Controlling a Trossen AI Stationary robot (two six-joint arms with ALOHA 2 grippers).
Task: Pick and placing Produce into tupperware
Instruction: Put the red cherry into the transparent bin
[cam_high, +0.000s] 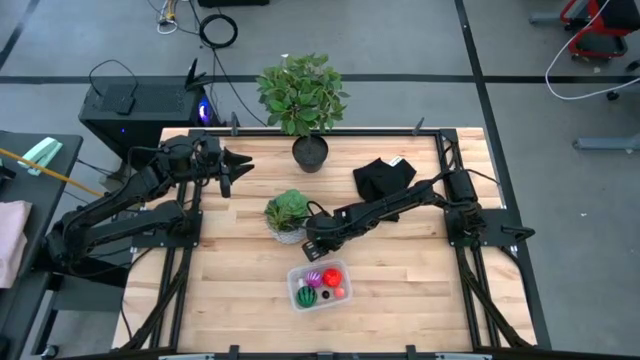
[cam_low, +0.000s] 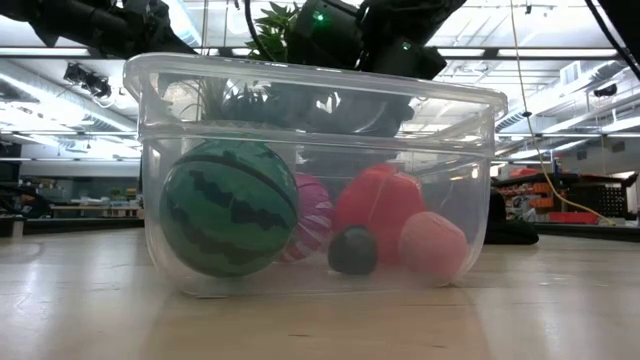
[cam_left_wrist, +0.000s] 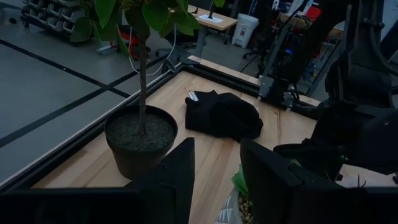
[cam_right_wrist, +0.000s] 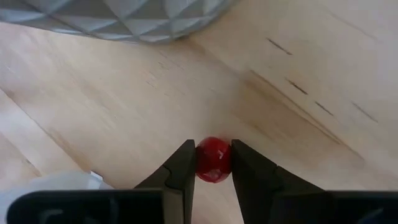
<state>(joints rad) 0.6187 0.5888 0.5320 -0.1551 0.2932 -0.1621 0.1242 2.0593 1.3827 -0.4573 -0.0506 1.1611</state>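
The clear tupperware (cam_high: 320, 286) stands near the table's front middle. It holds a green striped ball (cam_low: 230, 206), a purple striped piece (cam_low: 312, 214), a red piece (cam_low: 380, 203), a small dark piece (cam_low: 353, 250) and a pink-red piece (cam_low: 433, 246). My right gripper (cam_high: 314, 249) is just beyond the tub's far edge, next to the small white plant pot (cam_high: 288, 232). It is shut on a small red ball (cam_right_wrist: 213, 159). My left gripper (cam_high: 228, 172) waits open and empty at the far left, above the table. My right gripper pinches the small red ball by its two opposite sides (cam_right_wrist: 200, 160) between its fingertips (cam_right_wrist: 183, 163). The fingers point steeply down at the wood. The ball sits right at their free ends, over bare wood between the white pot and the tub. Whether it is clear of the table I cannot tell.
A tall leafy plant in a dark pot (cam_high: 310, 152) stands at the far middle. A black cloth (cam_high: 384, 178) lies right of it. The small plant's faceted white pot (cam_right_wrist: 124, 18) is close by my right gripper. Bare wood lies left and right of the tub.
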